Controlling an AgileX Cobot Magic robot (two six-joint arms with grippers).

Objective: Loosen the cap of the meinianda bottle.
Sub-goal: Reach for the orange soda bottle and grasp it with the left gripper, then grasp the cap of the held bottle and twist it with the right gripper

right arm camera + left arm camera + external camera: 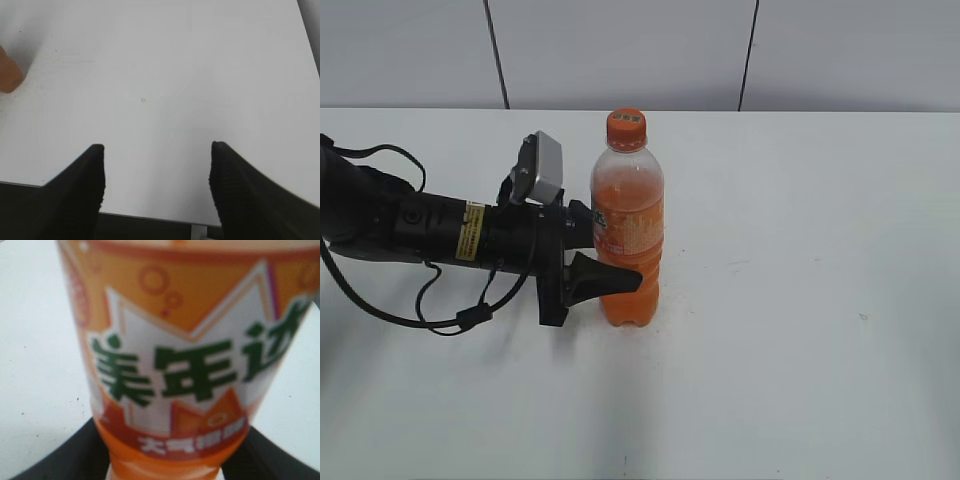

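One white table (800, 350) (grey panelled wall (620, 50) behind) — left claw (595, 255) grips upright meinianda bottle (628, 215), right claw (157, 172) spread.

Meinianda bottle (628, 230): clear, smooth plastic, glossy where light catches the shoulder, lower body ribbed; printed film label (185, 365) in orange and white with green characters, slightly shiny. Cap (626, 129): orange plastic, matt top, finely ribbed side. Left gripper (605, 275): black matt plastic fingers, hard and smooth; silver-grey matt camera housing (539, 168) above the wrist; glossy yellow paper sticker (471, 231) on the black arm; black rubbery cables (440, 310). Right gripper (157, 170): black fingers with finely textured, rough inner pads. Table (800, 350): white, smooth, matt, faintly speckled.
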